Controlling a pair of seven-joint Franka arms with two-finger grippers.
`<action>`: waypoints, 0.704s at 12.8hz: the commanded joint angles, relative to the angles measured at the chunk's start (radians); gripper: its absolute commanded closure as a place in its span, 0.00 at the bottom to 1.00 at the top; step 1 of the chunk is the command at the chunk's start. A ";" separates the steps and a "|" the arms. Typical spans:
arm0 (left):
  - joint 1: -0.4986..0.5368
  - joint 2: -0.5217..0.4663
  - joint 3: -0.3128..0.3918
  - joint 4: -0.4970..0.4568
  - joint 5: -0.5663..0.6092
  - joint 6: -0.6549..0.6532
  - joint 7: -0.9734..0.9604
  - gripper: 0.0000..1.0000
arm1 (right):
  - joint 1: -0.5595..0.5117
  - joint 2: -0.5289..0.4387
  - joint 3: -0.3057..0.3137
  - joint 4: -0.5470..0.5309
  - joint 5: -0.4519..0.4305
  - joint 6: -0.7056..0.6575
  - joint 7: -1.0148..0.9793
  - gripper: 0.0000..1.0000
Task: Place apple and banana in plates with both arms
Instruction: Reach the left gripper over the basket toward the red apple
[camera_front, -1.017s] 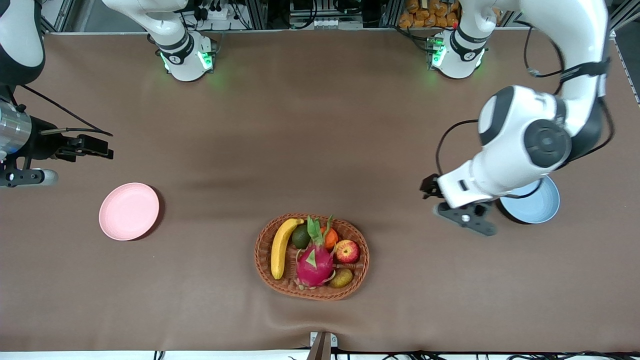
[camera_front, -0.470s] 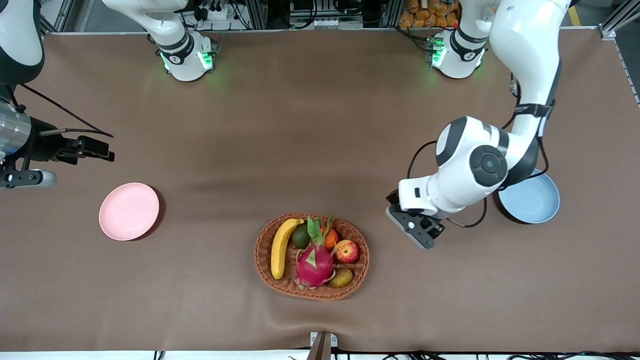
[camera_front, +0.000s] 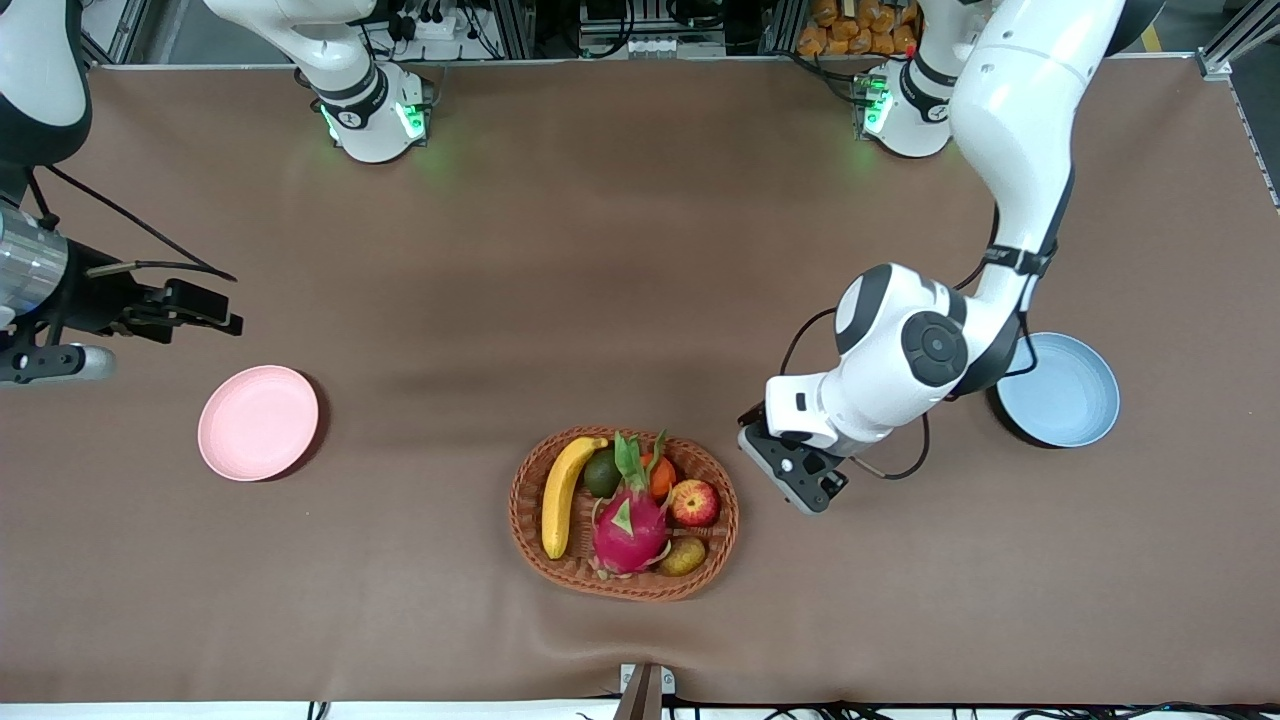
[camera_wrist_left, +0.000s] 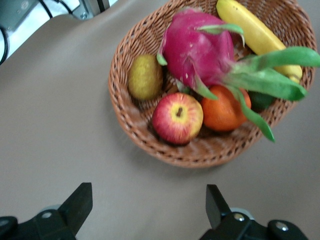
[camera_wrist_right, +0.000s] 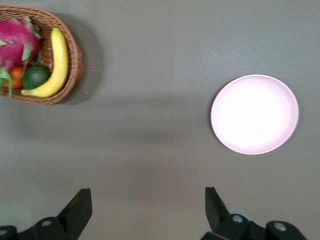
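Note:
The apple (camera_front: 695, 502) and the banana (camera_front: 563, 495) lie in a brown wicker basket (camera_front: 521, 500). My left gripper (camera_front: 800, 478) is open and empty over the bare table beside the basket, at the left arm's end. In the left wrist view the apple (camera_wrist_left: 177, 117) and banana (camera_wrist_left: 255, 32) lie ahead of the open left gripper (camera_wrist_left: 147, 205). The pale blue plate (camera_front: 1065, 405) sits empty beside the left arm's elbow. The pale pink plate (camera_front: 258, 422) sits empty toward the right arm's end. My right gripper (camera_front: 205, 305) is open and empty above the table by the pink plate (camera_wrist_right: 255, 114).
The basket also holds a pink dragon fruit (camera_front: 628, 525), an orange (camera_front: 660, 476), a dark green fruit (camera_front: 602, 472) and a brownish-yellow oval fruit (camera_front: 683, 556). A metal bracket (camera_front: 645, 688) stands at the table's front edge.
My left arm has swung from the blue plate toward the basket, uncovering the plate. My right gripper has shifted slightly toward the table's middle.

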 joint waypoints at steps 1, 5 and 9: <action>0.001 0.062 -0.033 0.048 -0.026 0.068 0.042 0.00 | 0.021 -0.004 -0.003 -0.008 0.066 0.020 -0.006 0.00; -0.027 0.134 -0.036 0.073 -0.026 0.154 0.048 0.00 | 0.039 0.025 -0.003 -0.007 0.187 0.045 -0.006 0.00; -0.037 0.170 -0.036 0.076 -0.026 0.176 0.048 0.00 | 0.039 0.045 -0.003 -0.008 0.251 0.039 -0.067 0.00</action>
